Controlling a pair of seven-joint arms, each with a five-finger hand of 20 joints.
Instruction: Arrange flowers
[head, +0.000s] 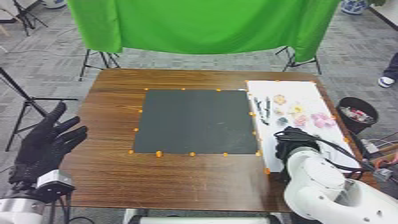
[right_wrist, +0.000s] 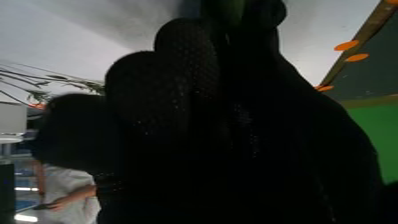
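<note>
The brown surface (head: 195, 177) bears a white board (head: 293, 90), its pink flowers (head: 322, 120) just beyond the right hand (head: 294, 138) — grip unclear; left hand (head: 37, 147), fingers apart.

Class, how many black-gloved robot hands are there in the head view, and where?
2: the left hand by the table's left edge, the right hand at the white sheet.

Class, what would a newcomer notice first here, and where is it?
Probably the bright green cloth hanging beyond the wooden table. Next, the dark mat in the table's middle, then the black-gloved right hand at the white sheet on the right, near pink flowers.
</note>
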